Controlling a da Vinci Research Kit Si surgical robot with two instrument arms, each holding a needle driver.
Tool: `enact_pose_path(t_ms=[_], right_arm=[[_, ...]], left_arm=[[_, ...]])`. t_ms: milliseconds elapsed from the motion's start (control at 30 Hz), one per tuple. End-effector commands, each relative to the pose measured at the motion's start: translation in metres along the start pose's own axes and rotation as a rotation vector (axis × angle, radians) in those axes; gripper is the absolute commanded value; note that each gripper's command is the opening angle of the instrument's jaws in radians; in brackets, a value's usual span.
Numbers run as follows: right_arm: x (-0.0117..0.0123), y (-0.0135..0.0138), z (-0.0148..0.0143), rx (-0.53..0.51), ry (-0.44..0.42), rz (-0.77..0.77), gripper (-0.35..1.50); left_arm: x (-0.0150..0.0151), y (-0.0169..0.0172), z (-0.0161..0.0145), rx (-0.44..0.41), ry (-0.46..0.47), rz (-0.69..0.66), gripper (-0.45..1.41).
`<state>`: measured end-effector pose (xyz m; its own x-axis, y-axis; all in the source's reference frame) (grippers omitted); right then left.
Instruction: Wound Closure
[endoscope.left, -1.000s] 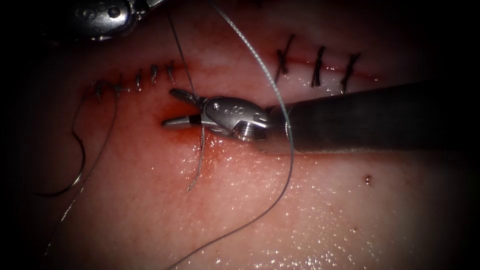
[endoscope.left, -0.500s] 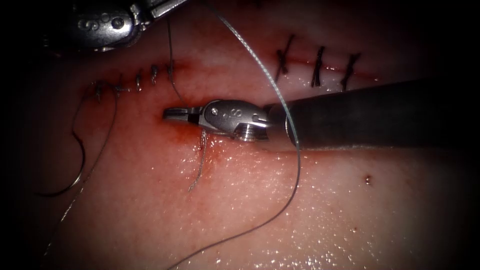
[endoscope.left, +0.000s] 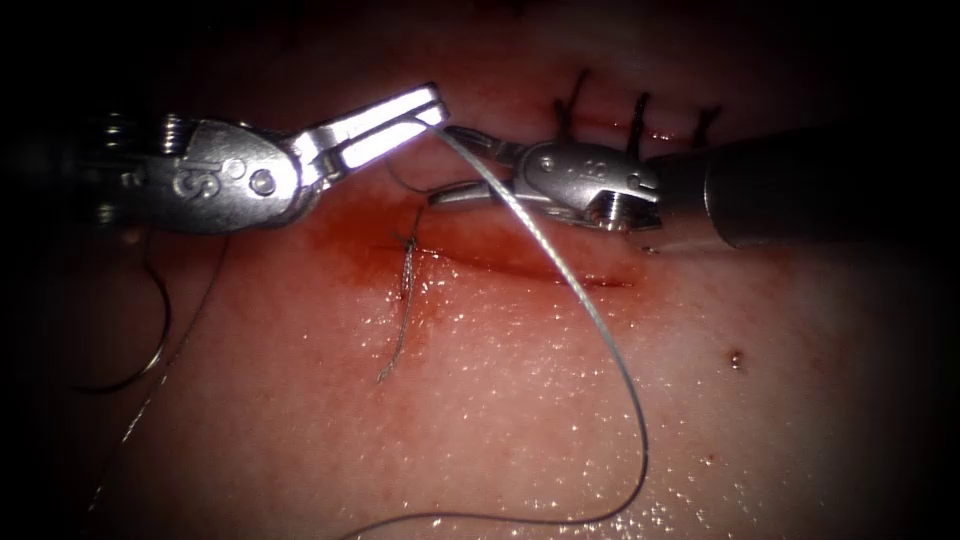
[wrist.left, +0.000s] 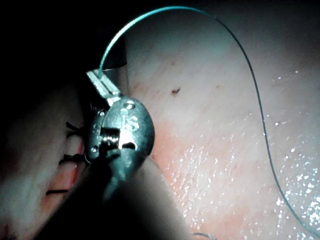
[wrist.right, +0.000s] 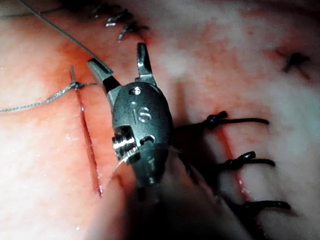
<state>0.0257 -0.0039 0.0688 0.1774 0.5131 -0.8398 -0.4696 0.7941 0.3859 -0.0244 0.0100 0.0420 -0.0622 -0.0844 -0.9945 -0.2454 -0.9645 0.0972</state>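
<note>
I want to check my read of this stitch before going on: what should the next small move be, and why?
Probably draw the thread away to the lower right with the left tool, while the right tool, its jaws open and empty, backs off to the right. The needle lies free on the tissue left of the cut, which has a knotted stitch at its left end, and the left tool holds only the thread.

The left steel end effector (endoscope.left: 425, 105) now sits lower and further right, clamping the pale grey thread (endoscope.left: 560, 265). The right steel end effector (endoscope.left: 452, 163), closed before, now gapes, shifted up and rightward.
</note>
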Motion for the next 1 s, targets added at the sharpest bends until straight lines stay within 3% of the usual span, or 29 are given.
enact_pose_path(t_ms=[33, 300, 400, 533, 633, 767, 800, 867, 933, 1000], right_arm=[[-0.0006, 0.0004, -0.0002, 0.001, -0.004, -0.008, 1.35], [0.0007, 0.0039, -0.0047, -0.027, -0.031, -0.022, 1.35], [0.0014, 0.0050, -0.0060, -0.036, -0.037, -0.021, 1.35], [0.0015, 0.0051, -0.0060, -0.035, -0.035, -0.024, 1.35], [0.0015, 0.0048, -0.0057, -0.019, -0.028, -0.029, 1.33], [0.0015, 0.0044, -0.0052, 0.000, -0.029, -0.028, 1.33], [0.0015, 0.0044, -0.0051, 0.005, -0.030, -0.028, 1.31], [0.0015, 0.0042, -0.0048, 0.009, -0.032, -0.029, 1.31], [0.0013, 0.0039, -0.0044, 0.015, -0.032, -0.031, 1.31], [0.0012, 0.0038, -0.0043, 0.018, -0.034, -0.032, 1.31]], left_arm=[[-0.0006, 0.0005, 0.0006, -0.002, -0.001, 0.000, -0.45], [0.0010, 0.0085, 0.0058, -0.078, 0.055, 0.065, -0.45], [-0.0002, 0.0123, 0.0098, -0.107, 0.049, 0.107, -0.45], [-0.0015, 0.0148, 0.0127, -0.141, 0.026, 0.154, -0.45], [-0.0037, 0.0190, 0.0165, -0.201, 0.000, 0.202, -0.45], [-0.0051, 0.0228, 0.0189, -0.281, 0.057, 0.204, -0.45], [-0.0052, 0.0235, 0.0192, -0.299, 0.080, 0.193, -0.20], [-0.0051, 0.0242, 0.0197, -0.328, 0.107, 0.124, 0.83], [-0.0045, 0.0241, 0.0196, -0.289, 0.076, 0.001, 1.30], [-0.0043, 0.0239, 0.0194, -0.278, 0.061, -0.012, 1.37]])
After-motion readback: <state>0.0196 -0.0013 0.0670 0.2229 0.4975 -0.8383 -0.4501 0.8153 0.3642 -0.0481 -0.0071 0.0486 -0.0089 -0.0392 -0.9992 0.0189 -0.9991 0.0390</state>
